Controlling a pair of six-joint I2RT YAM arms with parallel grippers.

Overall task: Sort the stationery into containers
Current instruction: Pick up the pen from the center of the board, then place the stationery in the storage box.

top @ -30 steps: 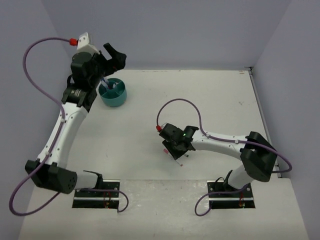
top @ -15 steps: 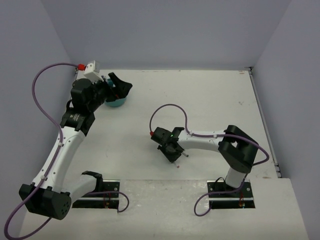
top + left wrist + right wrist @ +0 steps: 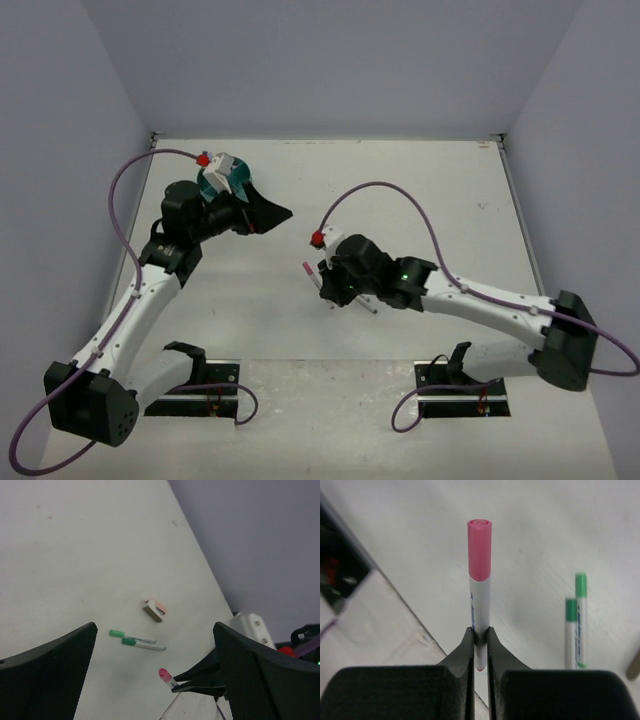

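My right gripper (image 3: 480, 630) is shut on a pink-capped white marker (image 3: 480, 560), which stands up between the fingers and is held off the table. From above, that right gripper (image 3: 322, 282) is near the table's middle with the marker (image 3: 311, 272) poking out to the left. Two green-capped markers (image 3: 575, 625) lie side by side on the table beside it. My left gripper (image 3: 268, 212) hangs wide open and holds nothing. The teal tub (image 3: 210, 184) is mostly hidden behind the left wrist.
The left wrist view looks down between the open fingers at the green markers (image 3: 134, 639), a pink and white eraser (image 3: 153, 610) and the right gripper's fingers (image 3: 200, 680) holding the pink marker (image 3: 165, 675). The purple walls close off the back and the sides.
The right gripper has closed on the pink marker and raised it off the table. The left arm has swung toward the table's middle, still open.
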